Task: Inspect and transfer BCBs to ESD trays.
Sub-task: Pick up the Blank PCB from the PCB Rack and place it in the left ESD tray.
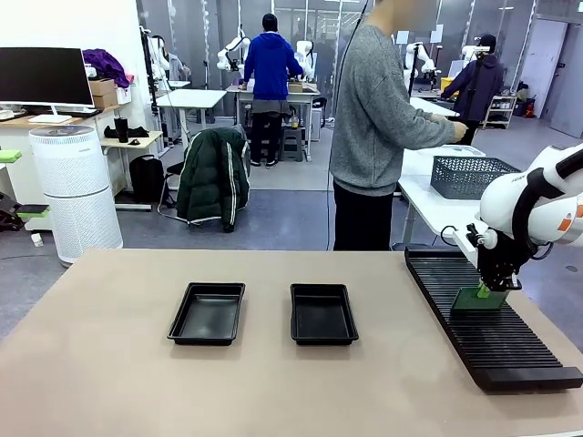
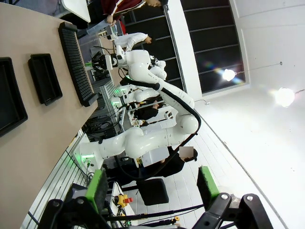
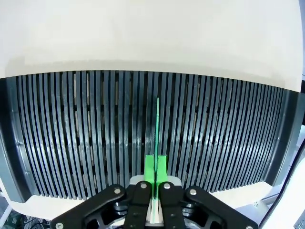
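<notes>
Right gripper (image 1: 493, 288): clamped fully down, fingers pointing at the rack below. From its own wrist camera (image 3: 156, 167) the two green pads (image 3: 149, 167) press on a thin green edge.
BCB (image 1: 477, 299): one green board, standing on edge, pinched between those pads, its lower edge down among the rack's ribs. Seen from the wrist it is a bright green line (image 3: 157, 124) running straight ahead of the fingertips along a single slot.
Rack (image 1: 496, 341): long, black, ribbed and slotted, directly beneath the right gripper and stretching both nearer and farther than it; its slats (image 3: 95, 133) spread to either side of the held board.
ESD trays (image 1: 208, 312): two black trays side by side on the table (image 1: 91, 364), well apart from the right gripper, off toward the robot's left of it; the closer one (image 1: 323, 313) shows a bare floor.
Left gripper (image 2: 151, 183): jaws spread wide, green pads (image 2: 97, 188) with nothing between them, aimed away from the tabletop.
Person (image 1: 373, 118): grey sweater, standing beyond the table's far edge, turned sideways, past the right gripper.
</notes>
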Action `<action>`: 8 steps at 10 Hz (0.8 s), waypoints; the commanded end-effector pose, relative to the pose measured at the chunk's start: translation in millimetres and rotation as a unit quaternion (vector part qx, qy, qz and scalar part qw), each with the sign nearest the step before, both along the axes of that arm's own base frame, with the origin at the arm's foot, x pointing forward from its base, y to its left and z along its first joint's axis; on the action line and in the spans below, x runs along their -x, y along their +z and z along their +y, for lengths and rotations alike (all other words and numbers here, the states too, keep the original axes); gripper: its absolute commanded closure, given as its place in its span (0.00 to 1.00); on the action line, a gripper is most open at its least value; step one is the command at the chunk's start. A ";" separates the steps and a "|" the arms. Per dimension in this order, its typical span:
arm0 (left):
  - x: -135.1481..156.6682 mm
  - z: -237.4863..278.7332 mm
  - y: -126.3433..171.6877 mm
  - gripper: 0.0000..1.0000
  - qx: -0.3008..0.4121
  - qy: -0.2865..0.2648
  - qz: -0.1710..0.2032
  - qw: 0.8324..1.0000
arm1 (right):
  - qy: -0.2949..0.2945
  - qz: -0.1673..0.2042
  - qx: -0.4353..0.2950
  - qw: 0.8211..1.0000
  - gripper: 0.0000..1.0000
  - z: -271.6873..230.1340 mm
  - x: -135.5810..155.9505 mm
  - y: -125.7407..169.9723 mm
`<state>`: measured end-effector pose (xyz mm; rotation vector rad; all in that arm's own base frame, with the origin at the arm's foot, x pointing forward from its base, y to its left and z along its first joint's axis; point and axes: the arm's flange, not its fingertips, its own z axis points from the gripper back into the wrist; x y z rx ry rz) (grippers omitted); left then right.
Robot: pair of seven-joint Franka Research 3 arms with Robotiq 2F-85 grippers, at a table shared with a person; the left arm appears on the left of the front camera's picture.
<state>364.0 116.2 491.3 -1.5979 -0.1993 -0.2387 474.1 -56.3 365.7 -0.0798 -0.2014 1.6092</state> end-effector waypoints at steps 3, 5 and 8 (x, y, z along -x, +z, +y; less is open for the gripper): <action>1.5 -0.6 0.6 0.00 0.000 0.004 0.005 1.000 | 0.002 0.000 0.000 1.000 1.00 0.0 0.1 -0.2; 1.5 -0.6 0.6 0.00 0.000 0.004 0.005 1.000 | 0.002 0.000 0.000 1.000 1.00 0.0 0.1 -0.2; 1.5 -0.6 0.6 0.00 0.000 0.004 0.005 1.000 | 0.005 0.001 0.018 1.000 0.98 -6.0 3.4 28.4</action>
